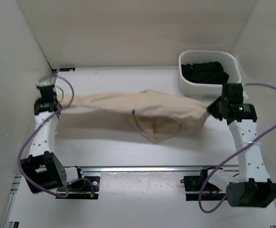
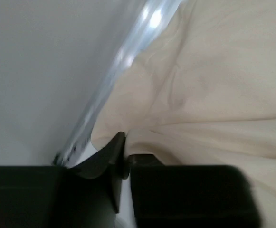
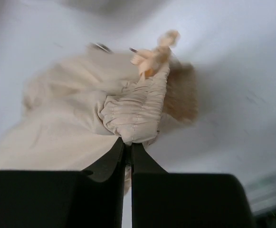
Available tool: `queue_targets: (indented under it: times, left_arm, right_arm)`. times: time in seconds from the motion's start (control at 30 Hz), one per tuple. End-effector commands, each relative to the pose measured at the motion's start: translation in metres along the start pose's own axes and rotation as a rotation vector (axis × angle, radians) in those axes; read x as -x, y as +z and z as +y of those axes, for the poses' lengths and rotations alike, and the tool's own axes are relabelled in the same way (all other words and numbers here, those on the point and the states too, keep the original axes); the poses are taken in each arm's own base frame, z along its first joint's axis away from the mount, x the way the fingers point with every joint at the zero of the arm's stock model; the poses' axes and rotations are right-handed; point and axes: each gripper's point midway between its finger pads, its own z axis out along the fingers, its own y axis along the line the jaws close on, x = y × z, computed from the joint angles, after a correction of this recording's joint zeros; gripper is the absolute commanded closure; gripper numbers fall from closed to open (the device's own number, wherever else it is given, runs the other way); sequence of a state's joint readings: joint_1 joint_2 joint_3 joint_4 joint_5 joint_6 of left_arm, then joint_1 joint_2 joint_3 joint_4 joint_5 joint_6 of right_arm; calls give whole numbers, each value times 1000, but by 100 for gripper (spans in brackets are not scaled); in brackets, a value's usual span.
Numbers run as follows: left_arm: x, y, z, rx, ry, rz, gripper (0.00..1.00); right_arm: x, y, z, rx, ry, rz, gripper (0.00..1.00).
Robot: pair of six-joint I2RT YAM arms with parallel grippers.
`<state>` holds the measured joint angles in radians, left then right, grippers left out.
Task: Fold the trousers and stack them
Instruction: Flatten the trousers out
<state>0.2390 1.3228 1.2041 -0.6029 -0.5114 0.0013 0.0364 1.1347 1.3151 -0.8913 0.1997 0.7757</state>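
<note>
**Trousers stretched between both claws**

The trousers (image 1: 147, 110) span the middle of the table (image 1: 104, 145) from left to right, drawn out into a long beige band. A loose fold sags from their middle toward the near edge. Whether that fold touches the table cannot be told.

The right gripper (image 1: 209, 110) holds their right end. In the right wrist view its fingers (image 3: 111, 161) are pressed together on the gathered, elastic waist (image 3: 135, 114) — the rest of the cloth bunches away behind it.

The left gripper (image 1: 61, 105) holds the opposite end, near the left wall. From the left wrist view its jaws are closed, with an edge of the cream fabric (image 2: 214, 85) pinched at their tips.

Just behind the right gripper, in the far right corner, stands a white basket (image 1: 187, 85) with a black garment (image 1: 205, 71) inside — the trousers' right end lies just beside its front wall.
</note>
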Motion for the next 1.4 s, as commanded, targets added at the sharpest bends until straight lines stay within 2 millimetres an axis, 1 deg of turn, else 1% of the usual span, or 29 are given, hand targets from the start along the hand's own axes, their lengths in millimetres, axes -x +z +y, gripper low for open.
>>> queue_targets:
  times: [0.0, 0.03, 0.07, 0.1, 0.13, 0.17, 0.27, 0.3, 0.37, 0.43, 0.47, 0.5, 0.57, 0.67, 0.77, 0.8, 0.87, 0.9, 0.93, 1.03, 1.1, 1.13, 1.17, 1.2, 1.23, 1.27, 1.3, 1.33, 1.37]
  left_arm:
    - [-129, -8, 7, 6, 138, 262, 74]
    - [-147, -16, 11, 6, 145, 276, 61]
    - [-193, -24, 10, -22, 197, 381, 44]
    - [-210, -31, 11, -40, 212, 419, 23]
    - [-220, -39, 12, -59, 211, 425, 10]
    - [-235, -44, 14, -65, 217, 459, 1]
    - [-235, -48, 20, -47, 211, 458, 1]
    - [-221, -49, 21, -47, 197, 431, 3]
    - [-211, -53, 19, -75, 207, 466, 4]
    - [-215, -53, 21, -58, 231, 504, 4]
    - [-219, -43, 24, -23, 234, 508, 4]
    - [-227, -36, 34, 51, 250, 515, 4]
    - [-226, -26, 36, 76, 230, 511, 4]
    - [-204, -8, 37, 18, 80, 548, 4]
    - [-198, 20, 59, 31, -88, 580, 5]
    - [-214, 29, 66, 47, -119, 640, 5]
    - [-226, 39, 64, 49, -121, 675, 5]
    - [-239, 42, 64, 60, -116, 710, 6]
    - [-254, 40, 62, 63, -105, 743, 6]
    - [-273, 40, 65, 103, -79, 774, 11]
    - [-289, 31, 63, 105, -63, 815, 14]
    - [-289, 29, 63, 107, -66, 805, 14]
    - [-285, 29, 64, 109, -70, 790, 14]
    - [-281, 28, 66, 113, -75, 773, 13]
    - [-264, 29, 69, 112, -96, 717, 11]
    - [-251, 29, 71, 108, -109, 683, 10]
    - [-233, 28, 72, 98, -120, 631, 10]
    - [-203, 31, 74, 91, -132, 562, 8]
    - [-191, 27, 76, 81, -138, 549, 8]
  right_arm:
    - [-58, -2, -78, -205, -58, 149, 100]
    - [-63, -1, -86, -219, -51, 153, 100]
    - [-73, 0, -98, -240, -54, 163, 100]
    - [-77, 0, -101, -245, -55, 169, 100]
    - [-79, 2, -106, -259, -68, 173, 100]
    - [-78, 2, -107, -264, -60, 170, 100]
    - [-83, 6, -112, -283, -86, 197, 100]
    - [-81, 6, -113, -291, -88, 190, 100]
    - [-81, 8, -116, -304, -101, 191, 100]
    - [-76, 7, -115, -306, -111, 174, 100]
    - [-72, 7, -115, -315, -125, 167, 100]
    - [-68, 7, -112, -310, -124, 161, 100]
    - [-62, 6, -113, -326, -146, 158, 100]
    - [-53, 4, -116, -358, -155, 145, 100]
    - [-50, 3, -114, -351, -163, 139, 100]
    - [-54, 5, -117, -363, -166, 154, 100]
    - [-59, 3, -126, -399, -165, 176, 100]
    - [-59, 4, -131, -414, -141, 177, 100]
    - [-59, -1, -131, -405, -138, 165, 100]
    - [-57, -14, -135, -397, -94, 137, 100]
    - [-60, -27, -144, -426, -57, 125, 100]
    - [-68, -28, -156, -466, -49, 139, 95]
    - [-72, -30, -165, -497, -58, 139, 74]
    - [-75, -30, -167, -500, -58, 143, 19]
    - [-73, -29, -166, -494, -67, 139, 11]
    - [-68, -28, -154, -433, -70, 133, 3]
    - [-62, -27, -141, -356, -127, 134, 3]
    - [-57, -23, -122, -272, -166, 137, 1]
    - [-39, -18, -89, -147, -202, 108, 1]
